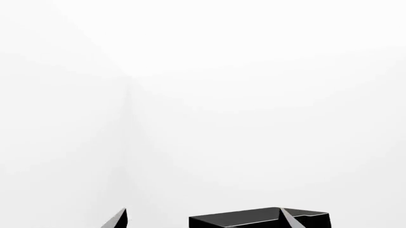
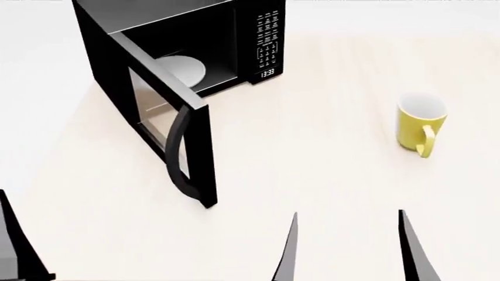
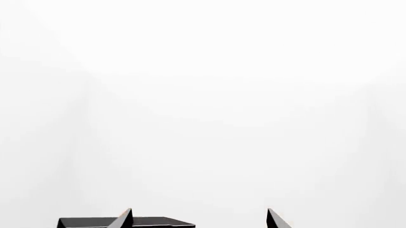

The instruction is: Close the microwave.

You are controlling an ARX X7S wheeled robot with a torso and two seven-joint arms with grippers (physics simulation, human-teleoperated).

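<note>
The black microwave [image 2: 248,35] stands at the far left of the table, its keypad [image 2: 268,35] and clock [image 2: 267,74] facing me. Its glass-windowed door [image 2: 168,126] is swung wide open toward me, showing the curved handle [image 2: 177,149] and the white turntable plate [image 2: 184,70] inside. My right gripper [image 2: 348,257] is open and empty at the near edge, right of the door. One finger of my left gripper [image 2: 12,246] shows at the near left corner. The wrist views show the left gripper [image 1: 203,223] and right gripper [image 3: 199,223] open, each with the microwave's top [image 1: 254,219] [image 3: 159,222] beyond.
A yellow mug [image 2: 420,123] stands upright at the right of the light wooden table [image 2: 312,164], handle toward me. White walls fill both wrist views behind the microwave.
</note>
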